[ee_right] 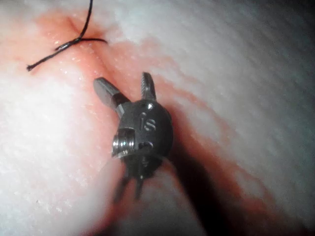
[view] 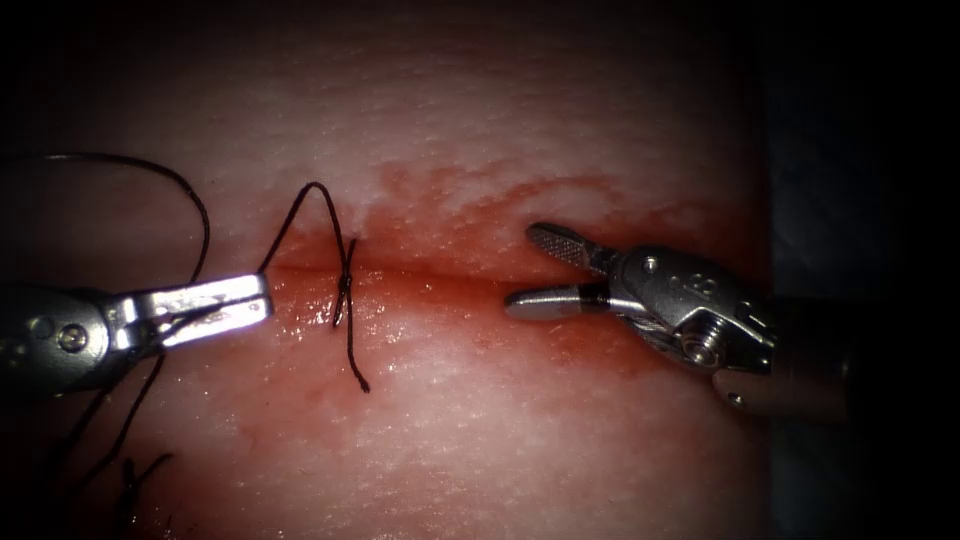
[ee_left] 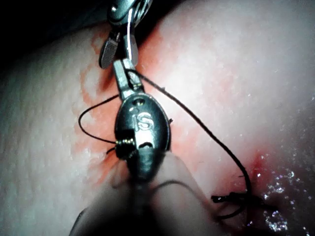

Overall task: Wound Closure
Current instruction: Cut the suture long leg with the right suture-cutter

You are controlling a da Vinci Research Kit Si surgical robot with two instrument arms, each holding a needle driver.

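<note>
My left tool (view: pixel 262 296) has its jaws pressed together on the thread (view: pixel 300 212), gripping it right at the tips. From those tips the strand climbs away, arches over, and drops to a knot (view: pixel 345 285) that sits on the cut (view: pixel 440 272), a short way beyond the tool's tips. A loose tail (view: pixel 355 362) hangs from the knot on the near side of the cut. More thread curves up and back over the left tool's shaft, and further strands trail beneath it.

My right tool (view: pixel 522 268) holds nothing; its jaws stand apart, one tip just past the cut and the other on its near edge, with the knot well ahead of the tips. From its own wrist camera, the right tool (ee_right: pixel 124 84) is spread over the red line of the cut, and the knot lies beyond the tips.

In the left wrist camera, my left tool (ee_left: pixel 123 69) clamps the strand, and the other tool's spread jaws sit just ahead of it.

I can't make out the needle anywhere. Red fluid (view: pixel 470 205) stains the tissue (view: pixel 520 440) around the cut.
</note>
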